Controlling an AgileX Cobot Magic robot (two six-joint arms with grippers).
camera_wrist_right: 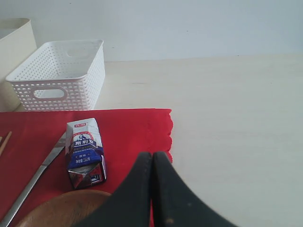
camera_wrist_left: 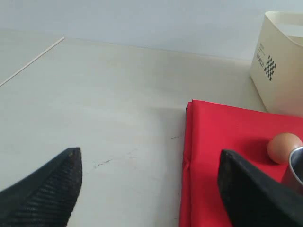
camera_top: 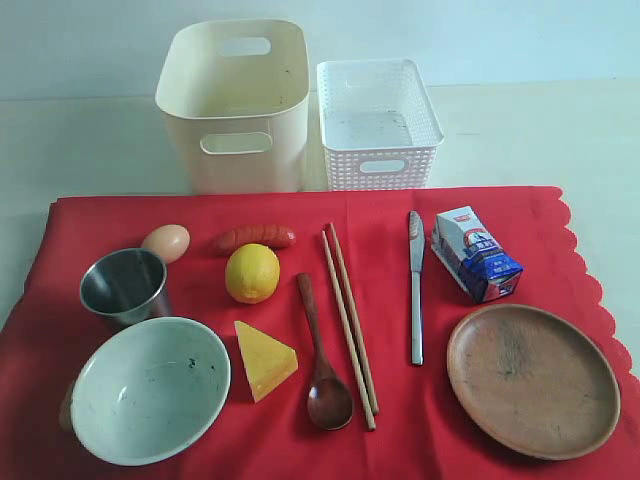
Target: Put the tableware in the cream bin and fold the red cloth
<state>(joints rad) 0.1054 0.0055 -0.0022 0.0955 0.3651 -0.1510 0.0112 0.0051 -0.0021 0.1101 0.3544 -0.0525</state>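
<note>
On the red cloth (camera_top: 320, 330) lie a steel cup (camera_top: 124, 286), a pale speckled bowl (camera_top: 150, 389), a dark wooden spoon (camera_top: 321, 360), wooden chopsticks (camera_top: 348, 318), a silver table knife (camera_top: 416, 285) and a round brown plate (camera_top: 532, 378). The cream bin (camera_top: 235, 105) stands behind the cloth, empty. No gripper shows in the exterior view. In its wrist view my left gripper (camera_wrist_left: 149, 156) is open over the cloth's (camera_wrist_left: 227, 156) left edge, near the cup (camera_wrist_left: 296, 168). My right gripper (camera_wrist_right: 152, 155) is shut and empty by the scalloped edge, beside the plate (camera_wrist_right: 66, 210) and knife (camera_wrist_right: 33, 182).
An egg (camera_top: 167, 241), sausage (camera_top: 254, 237), lemon (camera_top: 252, 272), cheese wedge (camera_top: 264, 359) and blue-white milk carton (camera_top: 476, 254) also lie on the cloth. A white lattice basket (camera_top: 378, 122) stands right of the cream bin. Pale tabletop (camera_wrist_left: 94, 109) surrounds the cloth.
</note>
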